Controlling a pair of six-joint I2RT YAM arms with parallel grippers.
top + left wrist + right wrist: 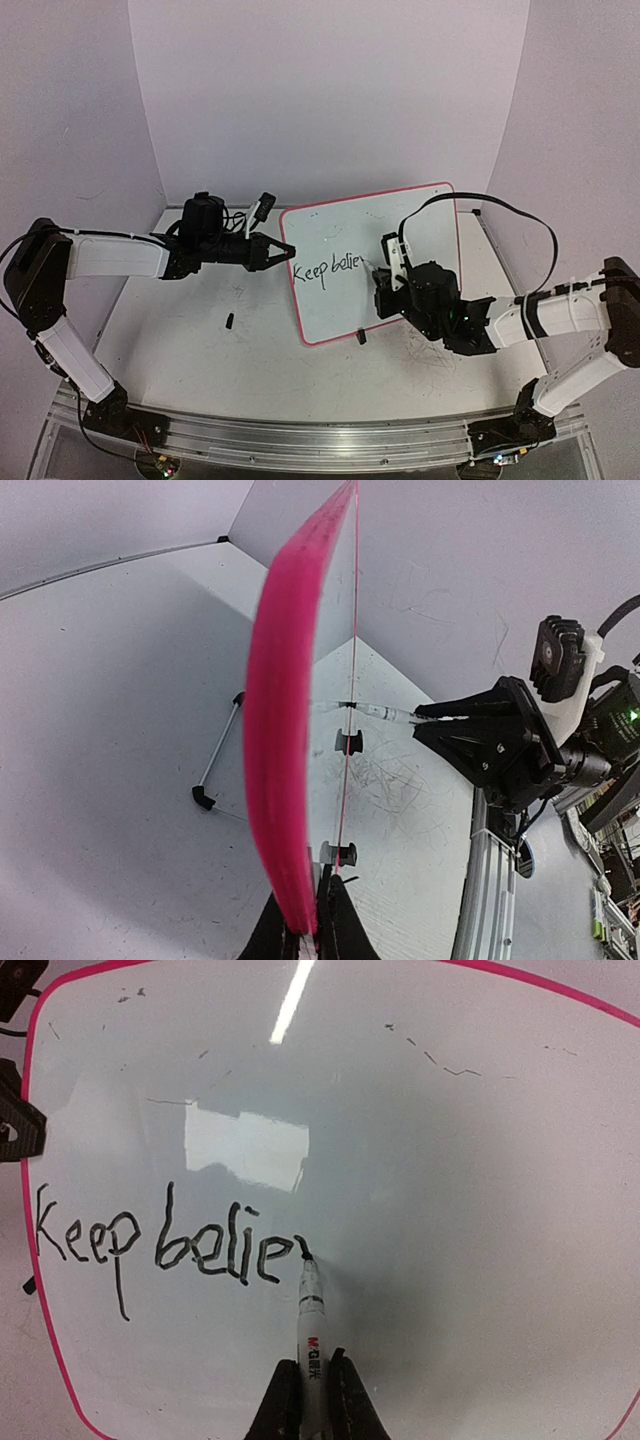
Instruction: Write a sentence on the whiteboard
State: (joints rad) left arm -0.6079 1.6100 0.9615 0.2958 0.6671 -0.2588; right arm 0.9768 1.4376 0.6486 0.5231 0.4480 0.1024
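now left fingers (272, 935) clamp the whiteboard (450, 1160), tilted up on the bench (200, 340); right fingers (282, 1405) clamp the marker (311, 1325) at the half-written sentence (165, 1245); hard pressing could shove the board, skewing letters.

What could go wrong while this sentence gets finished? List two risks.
1. The left gripper clamps the whiteboard by one rim only; the marker pressing on it might swing it.
2. The right gripper holds the marker well behind its tip, so it might tilt and distort the sentence.
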